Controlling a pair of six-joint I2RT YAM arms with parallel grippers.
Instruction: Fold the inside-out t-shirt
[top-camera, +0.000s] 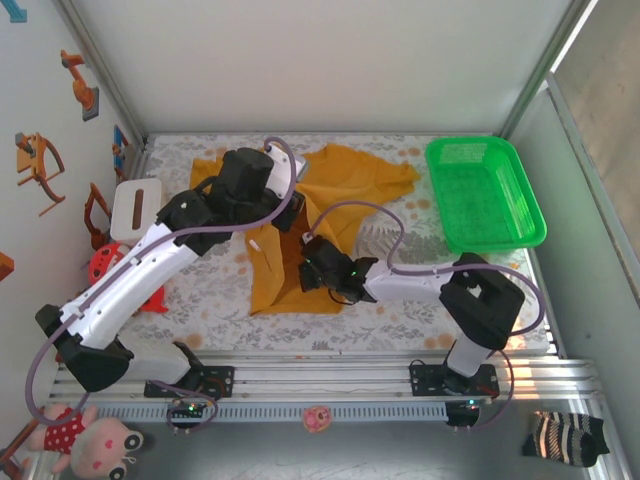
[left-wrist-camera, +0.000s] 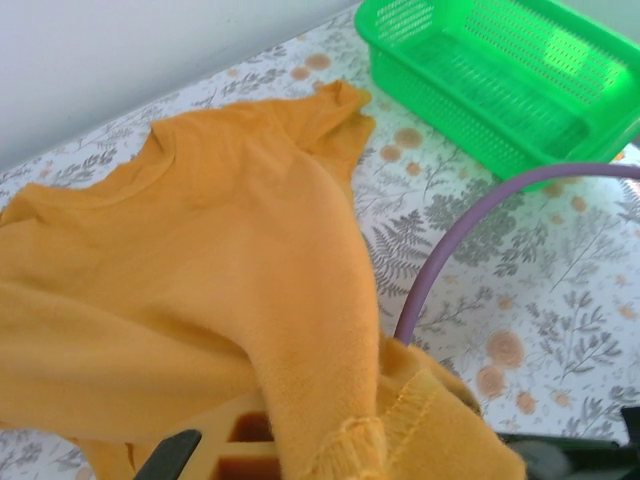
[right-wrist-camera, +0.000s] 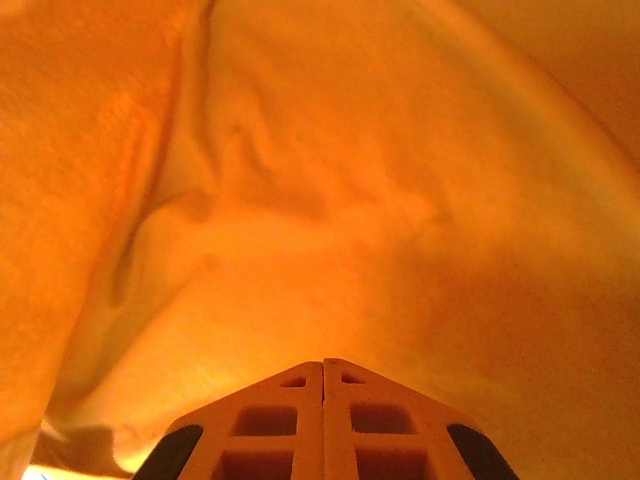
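Fabric of the inside-out t-shirt (top-camera: 350, 180) lies crumpled mid-surface (top-camera: 420, 290), near the green basket (top-camera: 480, 200). The left end effector (top-camera: 290, 215) is closed, apparently pinching a raised fold. The right end effector (right-wrist-camera: 323, 365) is closed, fingers together against cloth.

No text, label, brand or number can be read in any view. The stickers (top-camera: 40, 165) on the left wall show only orange and blue pictures, without legible words. A small white patch on the t-shirt (top-camera: 345, 180) is too small to read.
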